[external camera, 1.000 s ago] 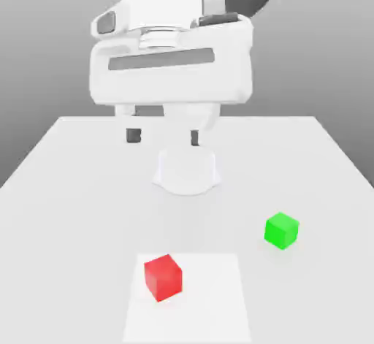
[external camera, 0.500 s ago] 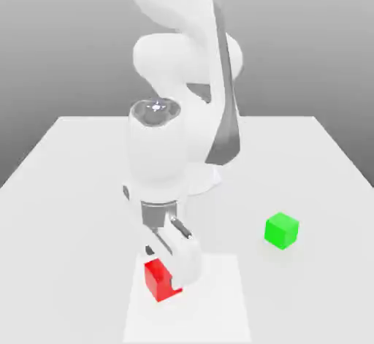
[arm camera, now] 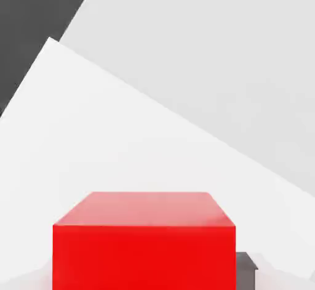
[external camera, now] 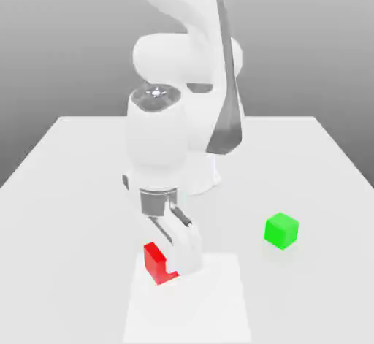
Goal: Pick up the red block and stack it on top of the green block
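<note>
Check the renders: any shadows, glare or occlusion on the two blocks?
Exterior view: soft, even light, a faint shadow under the green block; the gripper hides part of the red block. Hand view: the red block has a mild sheen on top.

We see a plain glossy red block [external camera: 155,261], a bright green block [external camera: 281,231], a white arm [external camera: 172,131] and a white desk [external camera: 314,189] under grey backdrop

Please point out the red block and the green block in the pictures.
red block [external camera: 154,263], exterior view, on its visible red side face.
green block [external camera: 281,231], exterior view, on the middle of the cube.
</note>
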Available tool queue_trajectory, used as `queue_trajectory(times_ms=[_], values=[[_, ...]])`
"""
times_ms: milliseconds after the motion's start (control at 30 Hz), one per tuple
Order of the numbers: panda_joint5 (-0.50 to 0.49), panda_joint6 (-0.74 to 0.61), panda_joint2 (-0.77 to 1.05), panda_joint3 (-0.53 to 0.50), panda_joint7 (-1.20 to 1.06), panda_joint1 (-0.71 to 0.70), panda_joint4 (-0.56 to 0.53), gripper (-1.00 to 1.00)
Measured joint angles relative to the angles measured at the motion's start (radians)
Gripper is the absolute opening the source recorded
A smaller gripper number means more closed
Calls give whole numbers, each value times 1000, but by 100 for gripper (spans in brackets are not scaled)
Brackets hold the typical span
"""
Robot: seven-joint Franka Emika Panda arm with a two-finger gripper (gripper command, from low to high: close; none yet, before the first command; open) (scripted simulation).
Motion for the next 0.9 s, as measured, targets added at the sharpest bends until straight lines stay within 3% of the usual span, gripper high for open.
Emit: queue_trajectory(times_ms=[300,700,900], values=[[188,-74,-169,132,213,203,-81,-100],[317,-128,-345,375,592,410,-202,-100],[192,-66,-275,474,733,321,-220,-100]])
